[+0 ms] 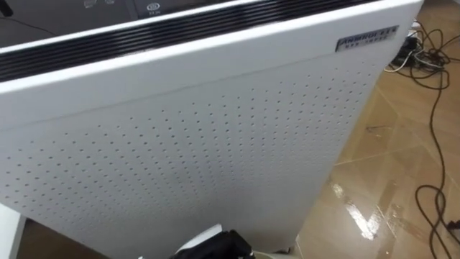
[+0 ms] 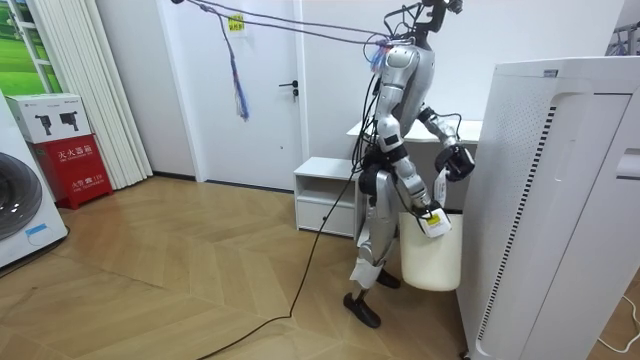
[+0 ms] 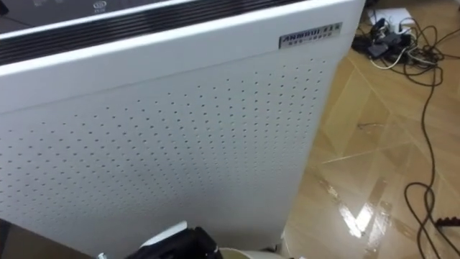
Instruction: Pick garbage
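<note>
The robot stands upright right of centre in the room view. It faces the room view's right, with its knees a little bent and one foot set ahead of the other. Its right arm, the nearer one, hangs down in front of the hips with the elbow slightly bent. The right hand point(image 2: 432, 218) sits low at thigh height, just below the frame's middle. The left arm is bent at the elbow and reaches forward. It holds the left hand point(image 2: 458, 160) at about waist height, higher and further toward the room view's right.

Appliance point(image 1: 215, 144) matt perf. plastic, floor point(image 1: 388, 180) glossy wood.
</note>
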### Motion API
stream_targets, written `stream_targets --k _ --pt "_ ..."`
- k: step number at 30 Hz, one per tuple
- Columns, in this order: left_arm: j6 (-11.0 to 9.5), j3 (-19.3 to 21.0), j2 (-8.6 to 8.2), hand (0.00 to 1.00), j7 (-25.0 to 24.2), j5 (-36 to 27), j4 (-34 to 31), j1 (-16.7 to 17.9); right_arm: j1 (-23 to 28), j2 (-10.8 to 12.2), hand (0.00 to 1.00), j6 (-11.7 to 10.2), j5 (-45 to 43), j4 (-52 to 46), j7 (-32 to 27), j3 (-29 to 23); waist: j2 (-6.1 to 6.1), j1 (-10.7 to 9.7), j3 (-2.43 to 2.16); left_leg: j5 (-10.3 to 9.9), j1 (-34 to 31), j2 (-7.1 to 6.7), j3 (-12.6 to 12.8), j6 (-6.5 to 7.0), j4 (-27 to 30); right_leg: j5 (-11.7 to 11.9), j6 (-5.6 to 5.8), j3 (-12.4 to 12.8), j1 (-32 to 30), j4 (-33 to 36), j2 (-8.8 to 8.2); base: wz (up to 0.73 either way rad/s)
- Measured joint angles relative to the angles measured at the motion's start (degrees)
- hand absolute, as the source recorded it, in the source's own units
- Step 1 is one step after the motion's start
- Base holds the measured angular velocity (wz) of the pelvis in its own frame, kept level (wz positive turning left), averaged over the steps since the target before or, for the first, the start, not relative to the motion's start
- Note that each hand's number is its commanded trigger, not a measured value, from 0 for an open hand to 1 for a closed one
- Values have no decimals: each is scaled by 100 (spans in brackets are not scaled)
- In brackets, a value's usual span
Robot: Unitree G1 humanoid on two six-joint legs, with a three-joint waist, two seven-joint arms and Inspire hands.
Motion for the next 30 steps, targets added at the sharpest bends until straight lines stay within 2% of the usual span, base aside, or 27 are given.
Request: stream_targets --k 5,9,13,18,19,20,21,22,30 --pt "-66 -7 -48 100 168 235 344 -83 -155 1 100 -78 11 202 -15 54 -13 2 1 8 -361 6 9 -3 130 0 -3 4 -381 169 -20 0" --pt "-89 -1 -87 100 288 459 614 -225 -220 -15 100 -77 11 334 -108 57 -25 120 7 10 -430 7 37 -1 173 -4 -9 2 -474 250 -39 0" --pt "-96 98 -85 100 500 858 758 -282 -300 -36 100 -77 11 333 -182 29 -50 128 6 29 -532 6 66 7 201 -7 -15 -8 -533 258 -45 5" --pt "-133 113 -84 100 648 974 866 -283 -356 -48 100 -94 13 333 -194 29 -62 137 5 31 -587 3 70 11 200 -6 -17 -17 -573 282 -53 2" --pt "-133 113 -82 74 653 999 869 -281 -364 -49 100 -96 13 334 -194 29 -63 141 5 31 -590 3 69 11 199 -6 -17 -18 -575 282 -53 0" --pt "-134 113 -82 58 655 1015 869 -281 -367 -48 100 -96 13 334 -194 29 -63 144 5 31 -591 3 69 11 199 -6 -17 -19 -576 282 -53 0" --pt "-137 113 -82 34 660 1053 869 -281 -378 -45 100 -104 16 356 -195 31 -63 143 4 31 -591 3 69 11 202 -6 -17 -19 -576 281 -53 0" --pt "-137 113 -82 0 669 1055 869 -282 -386 -46 100 -106 23 381 -200 31 -63 143 4 32 -591 3 69 12 208 -6 -17 -19 -577 281 -53 0" --pt "-185 118 -90 0 786 1047 932 -299 -383 -48 100 -106 21 485 -231 31 -66 128 1 33 -617 3 73 12 286 -6 -16 -36 -576 288 -58 0"
